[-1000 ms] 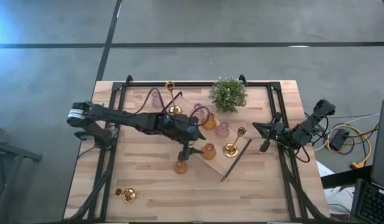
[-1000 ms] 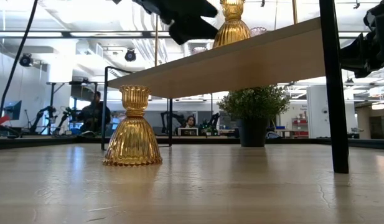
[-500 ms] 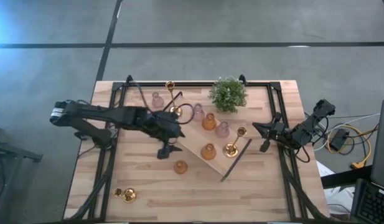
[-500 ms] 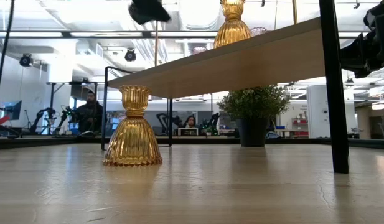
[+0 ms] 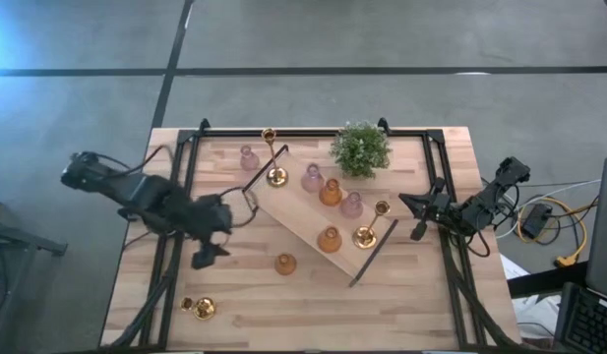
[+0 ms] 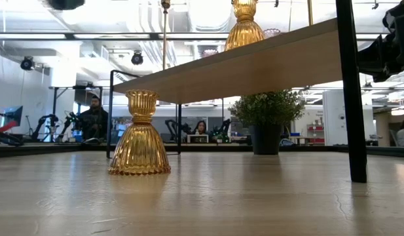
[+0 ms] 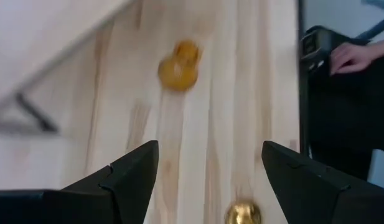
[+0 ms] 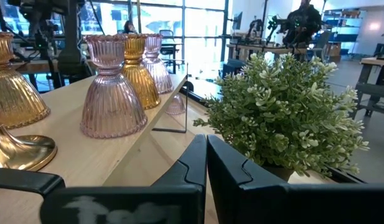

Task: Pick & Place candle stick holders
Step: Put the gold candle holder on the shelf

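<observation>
An amber glass holder (image 5: 284, 264) stands alone on its base on the table, shown too in the low view (image 6: 139, 134) and the left wrist view (image 7: 178, 65). My left gripper (image 5: 205, 258) hovers open to its left, empty, clear of the table (image 7: 210, 180). A slanted wooden tray (image 5: 293, 221) carries pink (image 5: 312, 178), amber (image 5: 329, 239) and gold (image 5: 364, 236) holders. A pink holder (image 5: 248, 158) and a tall-stemmed gold one (image 5: 274, 175) stand at the back. A gold holder sits near the front left. My right gripper (image 5: 416, 211) rests shut at the right (image 8: 206, 162).
A green potted plant (image 5: 360, 147) stands at the back, right of the tray. The tray's black wire legs (image 6: 349, 92) lift it off the table. Bare wood lies along the front of the table (image 5: 401, 305). A person's hand (image 7: 350, 56) shows beyond the table edge.
My left gripper has drawn back from above the amber holder toward the table's left edge, rising and rolling as it went, still open. The amber holder stays standing where it was. My right arm has kept still.
</observation>
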Tool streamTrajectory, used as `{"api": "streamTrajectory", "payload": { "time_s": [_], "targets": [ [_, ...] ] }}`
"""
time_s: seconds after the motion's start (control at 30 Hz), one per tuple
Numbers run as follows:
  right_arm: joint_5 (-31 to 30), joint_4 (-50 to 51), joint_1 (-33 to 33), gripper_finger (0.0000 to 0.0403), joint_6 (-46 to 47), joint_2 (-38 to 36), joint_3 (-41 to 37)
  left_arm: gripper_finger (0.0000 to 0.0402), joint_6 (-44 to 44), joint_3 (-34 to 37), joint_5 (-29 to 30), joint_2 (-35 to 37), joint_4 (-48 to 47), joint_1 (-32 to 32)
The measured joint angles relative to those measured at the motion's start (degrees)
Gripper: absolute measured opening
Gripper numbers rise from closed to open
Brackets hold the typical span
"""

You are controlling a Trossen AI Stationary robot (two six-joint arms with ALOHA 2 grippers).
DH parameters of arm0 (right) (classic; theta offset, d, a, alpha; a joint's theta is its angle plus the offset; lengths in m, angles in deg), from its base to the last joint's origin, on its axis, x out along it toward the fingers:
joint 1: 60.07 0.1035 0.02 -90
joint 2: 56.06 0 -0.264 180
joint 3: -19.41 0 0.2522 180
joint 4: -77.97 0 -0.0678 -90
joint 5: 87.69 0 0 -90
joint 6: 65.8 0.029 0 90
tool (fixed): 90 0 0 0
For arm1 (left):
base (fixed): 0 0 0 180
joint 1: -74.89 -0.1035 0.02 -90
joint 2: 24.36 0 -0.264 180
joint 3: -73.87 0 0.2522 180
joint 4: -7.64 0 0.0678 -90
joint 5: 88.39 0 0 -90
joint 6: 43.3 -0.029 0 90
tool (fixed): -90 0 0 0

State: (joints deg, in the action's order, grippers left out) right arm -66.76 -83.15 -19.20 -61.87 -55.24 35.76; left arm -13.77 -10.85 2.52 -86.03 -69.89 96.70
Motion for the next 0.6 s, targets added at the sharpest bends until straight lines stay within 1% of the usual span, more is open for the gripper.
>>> {"api": "streamTrajectory", "payload": {
  "time_s": [0.13, 0.3, 0.47, 0.6],
  "targets": [
    [-0.01, 0.02, 0.00, 0.0008, 0.00, 0.00, 0.00, 0.0289, 13.56, 1.56, 4.42, 2.81, -6.53, 7.62],
    [-0.01, 0.02, -0.02, 0.0008, -0.01, 0.02, 0.00, 0.0289, 32.86, 4.93, 4.84, 4.85, -7.22, 19.30],
    [0.01, 0.00, 0.00, 0.0008, 0.00, 0.02, 0.00, 0.0289, 52.67, 7.25, 7.24, 3.31, -6.40, 32.74],
    [0.00, 0.02, 0.00, 0.0008, -0.01, 0.02, 0.00, 0.0289, 66.43, 8.06, 9.97, 1.04, -6.43, 42.79]
  ]
}}
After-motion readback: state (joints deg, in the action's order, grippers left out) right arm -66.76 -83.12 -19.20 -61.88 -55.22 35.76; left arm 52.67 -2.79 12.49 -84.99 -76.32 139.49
